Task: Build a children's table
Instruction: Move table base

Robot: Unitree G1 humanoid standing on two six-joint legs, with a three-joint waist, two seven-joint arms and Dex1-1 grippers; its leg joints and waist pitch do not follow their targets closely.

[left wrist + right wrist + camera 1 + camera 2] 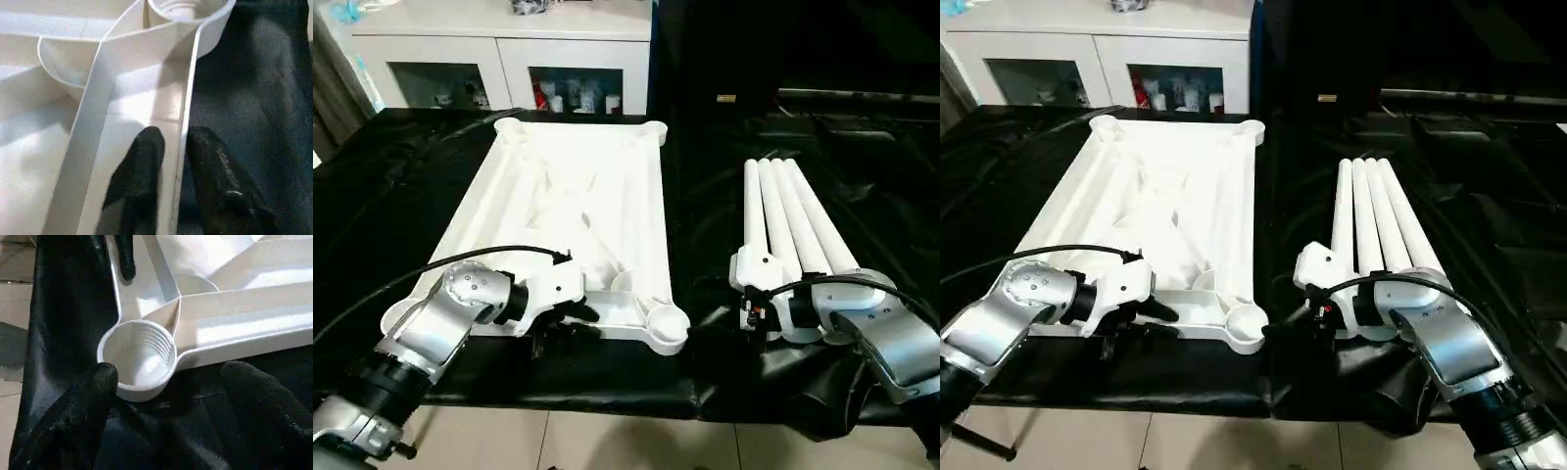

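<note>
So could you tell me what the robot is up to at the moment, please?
It is putting together a children's table. The white tabletop lies underside up on a black cloth. The left gripper has its fingers either side of the near rim. The right gripper is open beside the near corner socket. Four legs lie in a row to the right, none fitted.

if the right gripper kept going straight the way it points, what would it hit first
Probably the tabletop's near corner socket: the right gripper, jaws wide, points at it across the black cloth. Depth is hard to judge.
</note>
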